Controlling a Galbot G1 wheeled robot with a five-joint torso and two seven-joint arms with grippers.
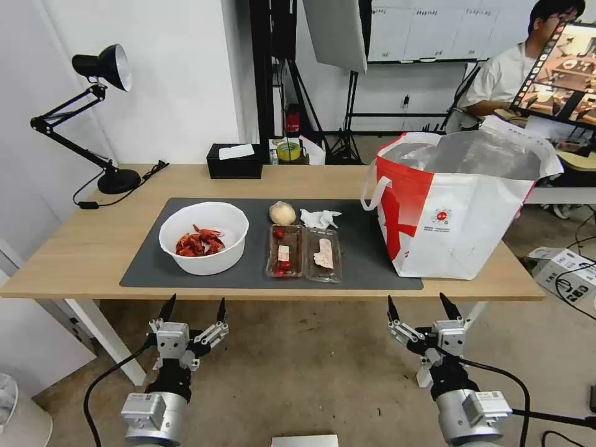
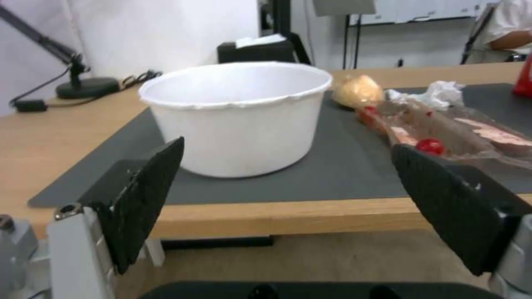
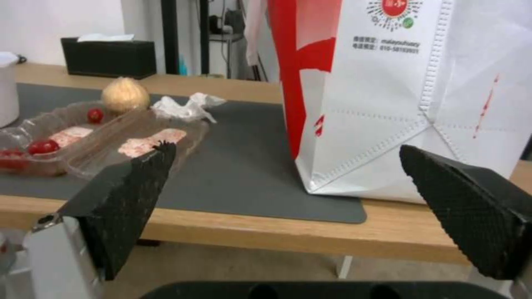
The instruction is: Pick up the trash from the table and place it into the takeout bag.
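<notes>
Left gripper (image 1: 193, 308) before bowl (image 1: 204, 236)

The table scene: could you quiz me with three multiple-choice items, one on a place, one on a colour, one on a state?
1. Where is the takeout bag standing?
A. On the table's right end
B. On the floor
C. Inside the bowl

2. What colour are the shells in the bowl?
A. Green
B. Red
C. Blue

3. How are the left gripper and right gripper?
A. Both open, holding nothing
B. Both clamped on the bowl
C. One holds a tissue

Answers: A, the bag sits partly on the wood, partly on the mat; B, red shells lie in it; A, both hang open before the table's edge.
</notes>
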